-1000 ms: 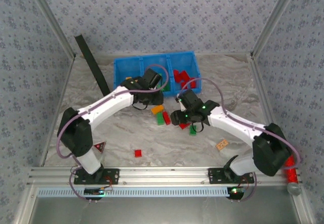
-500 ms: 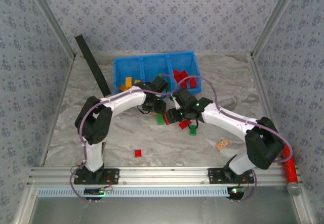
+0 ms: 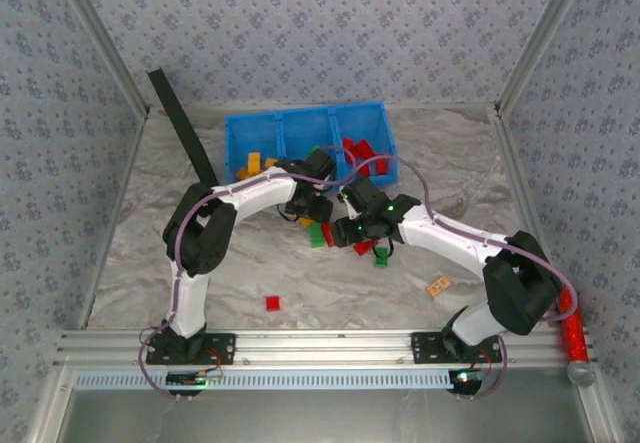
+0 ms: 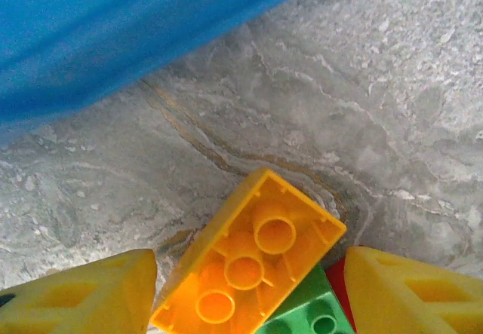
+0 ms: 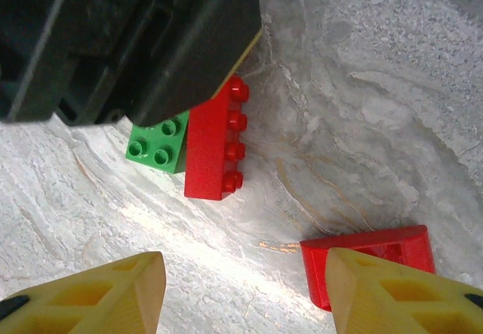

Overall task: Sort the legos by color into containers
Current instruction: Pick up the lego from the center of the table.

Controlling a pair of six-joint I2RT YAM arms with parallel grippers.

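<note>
1. Left gripper (image 4: 249,300) is seen released at the bottom of the left wrist frame, its yellow fingers spread to either side of an orange brick (image 4: 249,262) that lies hollow side up on the marbled table (image 4: 392,100). A gap is seen at the right finger; contact at the left finger cannot be told.
2. At that brick's lower right edge a green brick (image 4: 311,315) is glimpsed.
3. Right gripper (image 5: 241,289) is likewise held apart with nothing between its fingers; a red brick (image 5: 362,251) is partly hidden behind the right finger at lower right.
4. Higher in that frame a long red brick (image 5: 215,149) is laid touching the green brick, both partly covered by the left gripper's black body.
5. In the top view a lone red brick (image 3: 272,303) is seen at lower centre, and a tan tile (image 3: 438,285) to its right.
6. At upper centre the blue bin (image 3: 300,121) is placed, with orange-yellow pieces in its left compartment and red ones in its right.
</note>
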